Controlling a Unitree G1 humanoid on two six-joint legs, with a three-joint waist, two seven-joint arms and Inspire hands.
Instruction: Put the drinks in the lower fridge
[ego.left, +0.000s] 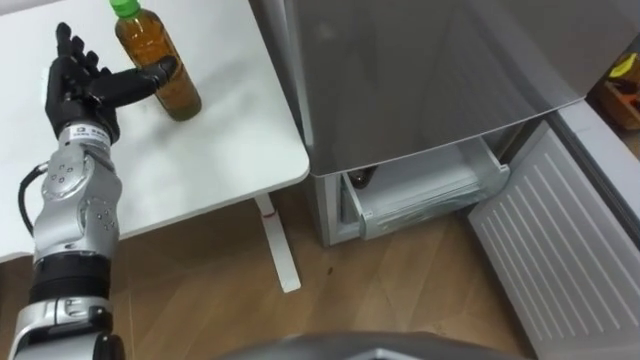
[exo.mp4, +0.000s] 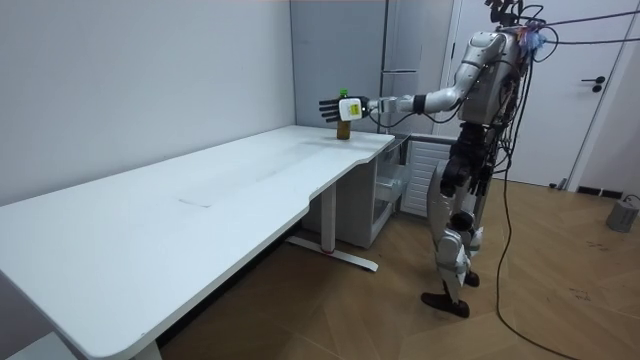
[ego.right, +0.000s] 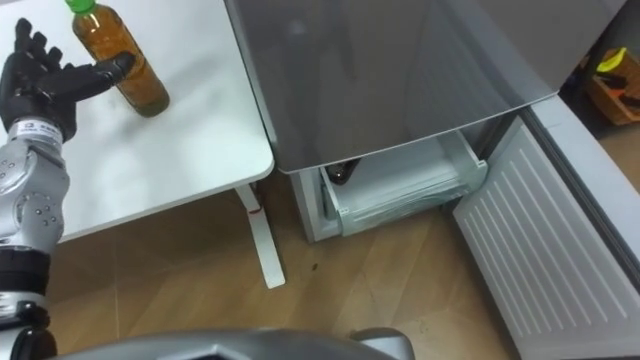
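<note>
Nearby, left hand (ego.left: 85, 88) spread, thumb against bottle (ego.left: 142, 38) on white table (ego.left: 220, 150), open lower fridge (ego.left: 425, 195) beside.

No text, label or number is legible.

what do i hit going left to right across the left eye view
left hand -> bottle -> table leg -> fridge drawer, pulled out -> fridge door, swung open
</note>
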